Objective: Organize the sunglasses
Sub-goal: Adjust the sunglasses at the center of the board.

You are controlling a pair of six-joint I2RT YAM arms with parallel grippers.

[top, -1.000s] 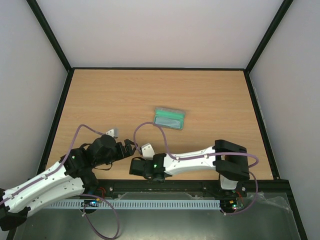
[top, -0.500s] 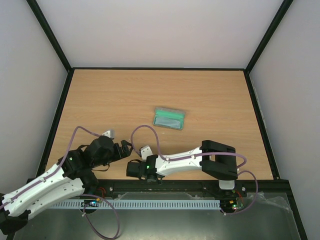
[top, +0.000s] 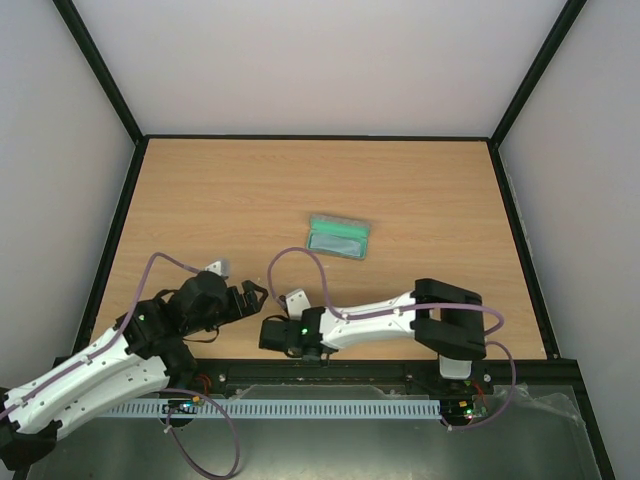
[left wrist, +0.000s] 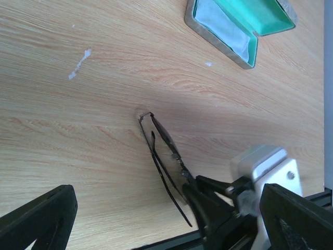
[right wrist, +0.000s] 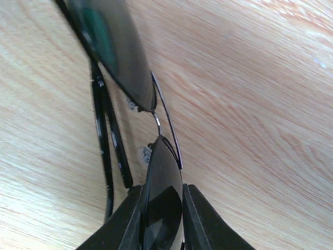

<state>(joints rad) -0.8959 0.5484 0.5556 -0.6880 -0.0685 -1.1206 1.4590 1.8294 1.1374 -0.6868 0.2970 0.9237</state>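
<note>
The black sunglasses (right wrist: 115, 49) stand on edge on the wooden table, arms folded. My right gripper (right wrist: 162, 190) is shut on the near dark lens (right wrist: 162, 208), one finger on each face. In the left wrist view the sunglasses (left wrist: 165, 148) slant from the tabletop into the right gripper (left wrist: 208, 203). From the top view the right gripper (top: 272, 333) is low near the table's front edge. My left gripper (top: 245, 297) hovers just left of it, open wide with nothing between its fingers (left wrist: 39, 216).
A grey case (top: 338, 237) with green lining lies open mid-table, beyond both grippers. A light blue-grey cloth (left wrist: 221, 26) lies inside the case (left wrist: 260, 18). The black front rail (top: 400, 372) runs close behind the right gripper.
My right gripper's fingers have closed onto the lens, and its arm shifted slightly along the front edge. The left arm stays almost still, open.
</note>
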